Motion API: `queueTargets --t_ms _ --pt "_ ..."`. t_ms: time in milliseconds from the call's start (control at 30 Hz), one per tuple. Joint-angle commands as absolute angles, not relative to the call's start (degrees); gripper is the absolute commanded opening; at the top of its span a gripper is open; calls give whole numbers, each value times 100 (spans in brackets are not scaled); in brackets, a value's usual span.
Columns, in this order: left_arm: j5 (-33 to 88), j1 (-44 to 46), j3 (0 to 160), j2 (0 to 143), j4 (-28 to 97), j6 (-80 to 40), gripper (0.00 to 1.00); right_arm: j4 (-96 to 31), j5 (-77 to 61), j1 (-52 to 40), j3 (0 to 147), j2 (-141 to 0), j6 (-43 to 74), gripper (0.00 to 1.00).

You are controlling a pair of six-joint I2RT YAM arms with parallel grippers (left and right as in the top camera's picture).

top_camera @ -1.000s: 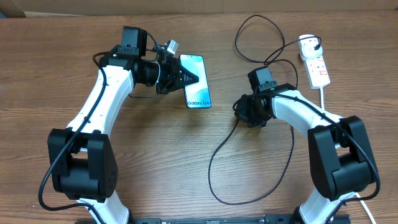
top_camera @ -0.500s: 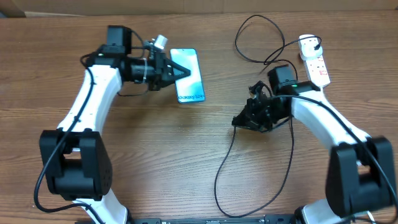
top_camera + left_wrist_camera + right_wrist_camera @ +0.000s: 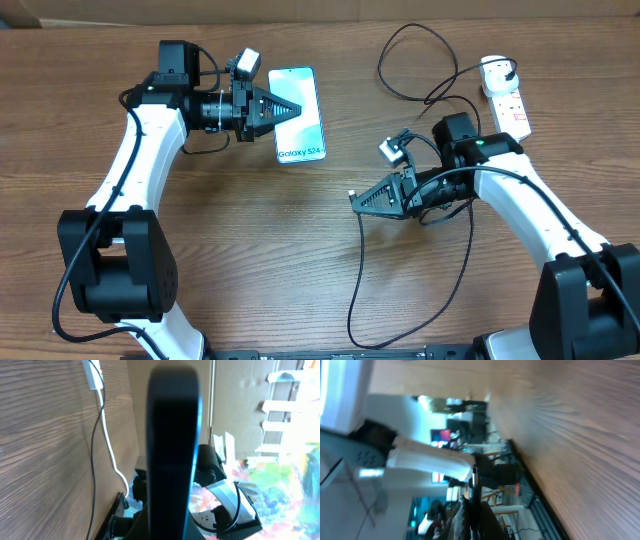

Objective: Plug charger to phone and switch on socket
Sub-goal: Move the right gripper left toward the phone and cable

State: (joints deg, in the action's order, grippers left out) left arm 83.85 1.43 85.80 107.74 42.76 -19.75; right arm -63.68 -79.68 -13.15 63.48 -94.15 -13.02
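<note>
Phone (image 3: 305,135) is clamped in the left gripper (image 3: 290,108), upper middle of the table (image 3: 250,270). The fingers are closed down on its left long edge. Screen faces up, light blue, with small text at the end nearest the robot. From the left wrist cam you only get the phone (image 3: 172,435) edge-on, a dark slab running right up the middle of the shot. It looks lifted off the wood to me, but honestly I can't be sure from above.

Right gripper (image 3: 358,198) sits right of centre, pointing left, well apart from the phone and lower in the overhead view. It's pinched tight on the charger (image 3: 362,270), close to the end of it. On the right wrist cam the connector tip (image 3: 475,476) pokes out as a thin pin past the fingers, a bit blurry. From the gripper the black cable drops toward the robot's side of the table, loops round and runs back up toward the far right corner.

Socket (image 3: 513,110) lies flat in that far right corner, well away from both grippers. The charger's white plug (image 3: 495,70) is seated in its far end. The socket's thick white cord (image 3: 519,150) trails off its near end.
</note>
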Motion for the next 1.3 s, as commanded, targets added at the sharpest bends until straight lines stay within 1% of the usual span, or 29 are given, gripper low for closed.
queueTargets --t_ms 0,200,300,633,833,1000,1167,1267 --pt "8860 163 8624 10757 4257 -1796 4 -6357 -8729 -1559 6346 -9312 -1859 4" --pt "9056 248 8624 10757 4257 -1774 4 -6206 -8781 -1839 6346 -9312 -1848 4" --pt "9045 353 8624 10757 4257 -1772 4 -6104 -8993 -1841 6346 -9312 -1850 4" --pt "8792 534 8624 10757 4171 -1780 4 -5686 -8991 -1831 6346 -9312 -1702 4" --pt "8783 534 8624 10757 4169 -1780 4 -4565 -8989 -1826 6346 -9312 -423 4" --pt "8272 532 8624 10757 4158 -2086 4 -3747 -8952 -1826 6346 -9312 392 4" --pt "8197 534 8624 10757 3881 -2408 4 -3317 -8291 -1826 6346 -9312 1293 4" --pt "8213 534 8624 10757 3553 -2709 4 -3079 -8206 -1826 6346 -9312 1531 4"
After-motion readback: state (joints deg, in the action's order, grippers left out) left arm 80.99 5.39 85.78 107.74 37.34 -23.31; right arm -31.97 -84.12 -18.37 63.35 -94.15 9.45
